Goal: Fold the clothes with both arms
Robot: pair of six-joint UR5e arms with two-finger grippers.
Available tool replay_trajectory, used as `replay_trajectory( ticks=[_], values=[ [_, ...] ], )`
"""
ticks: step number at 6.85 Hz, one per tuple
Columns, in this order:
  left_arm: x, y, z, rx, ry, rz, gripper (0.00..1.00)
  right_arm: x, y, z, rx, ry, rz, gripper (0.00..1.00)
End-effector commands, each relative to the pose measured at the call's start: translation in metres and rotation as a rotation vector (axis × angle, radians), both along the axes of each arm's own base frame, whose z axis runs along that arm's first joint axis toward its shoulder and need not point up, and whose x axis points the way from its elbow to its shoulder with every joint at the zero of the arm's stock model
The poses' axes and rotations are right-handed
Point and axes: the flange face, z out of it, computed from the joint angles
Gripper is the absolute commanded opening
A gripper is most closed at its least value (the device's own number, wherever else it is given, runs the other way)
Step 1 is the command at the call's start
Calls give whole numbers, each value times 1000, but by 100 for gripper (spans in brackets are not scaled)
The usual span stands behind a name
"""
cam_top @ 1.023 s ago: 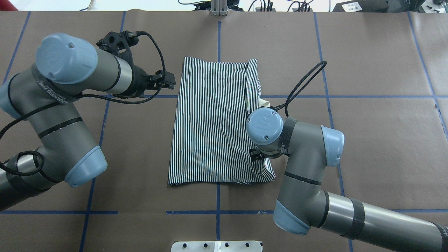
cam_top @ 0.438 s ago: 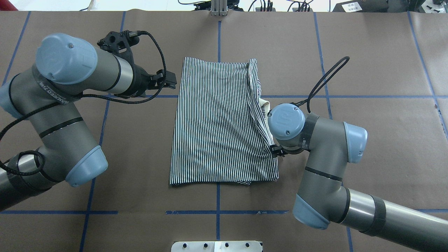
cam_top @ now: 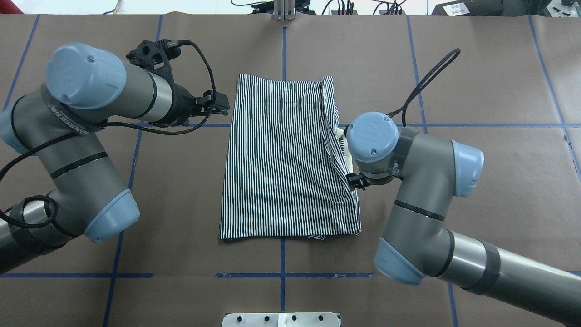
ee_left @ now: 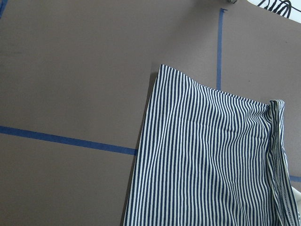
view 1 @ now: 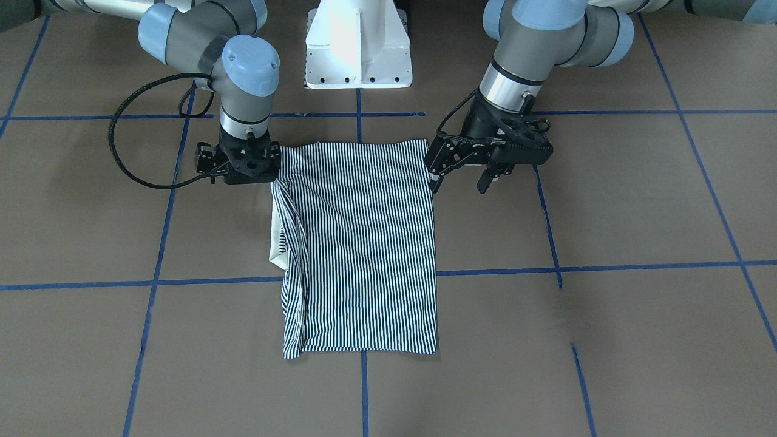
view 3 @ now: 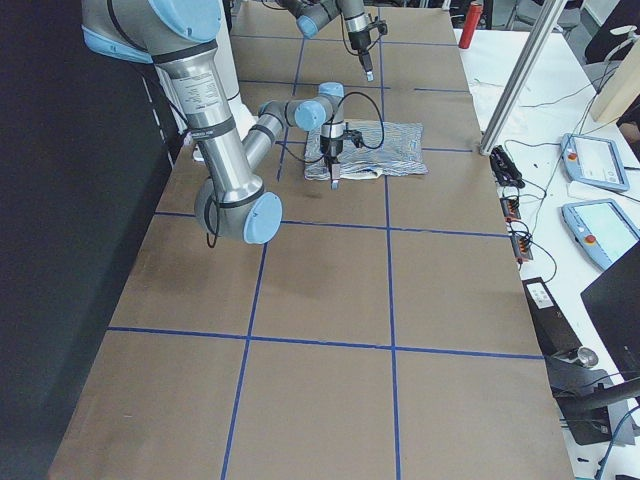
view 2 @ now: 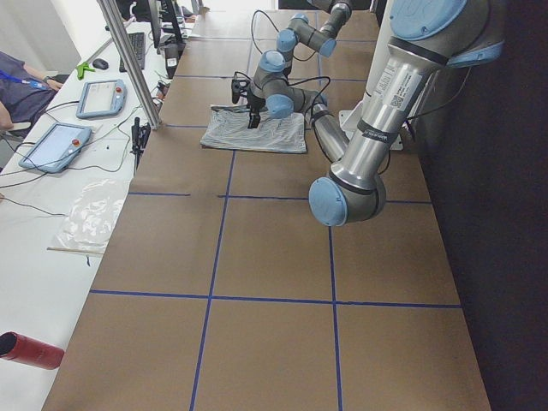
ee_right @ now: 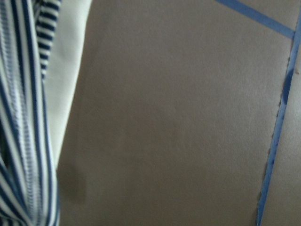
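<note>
Right gripper at shirt long edge, we can't tell grip; left gripper spread, just off opposite edge; right nearer.

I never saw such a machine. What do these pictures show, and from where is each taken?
Two robot arms stand at a table covered in brown paper. One picture looks down from above the table, one faces the robot, two look from the table's ends, two come from wrist cameras. A striped shirt, already folded narrow, lies flat in the middle. The left arm hovers beside it, jaws open, holding nothing. The right arm points down at the shirt's other edge; whether its jaws grip the cloth, we can't tell.
</note>
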Motion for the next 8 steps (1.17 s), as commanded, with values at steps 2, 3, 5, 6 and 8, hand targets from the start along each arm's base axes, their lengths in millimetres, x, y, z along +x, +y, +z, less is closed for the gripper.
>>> replay_trajectory(
  ticks=[2, 3, 5, 6, 8],
  values=[
    [-1, 0, 0, 2, 1, -1, 100, -66, -65, -32, 57, -75, 26, 100],
    [-1, -1, 0, 3, 2, -1, 100, -68, -67, -29, 57, -74, 27, 100],
    [-1, -1, 0, 2, 3, 0, 100, -68, -67, -14, 44, -51, 25, 100],
    [-1, -1, 1, 1, 2, 0, 100, -67, -67, -3, 36, -38, 25, 100],
    [-1, -1, 1, 2, 1, 1, 100, -64, -67, 2, 17, -12, 27, 100]
  ],
)
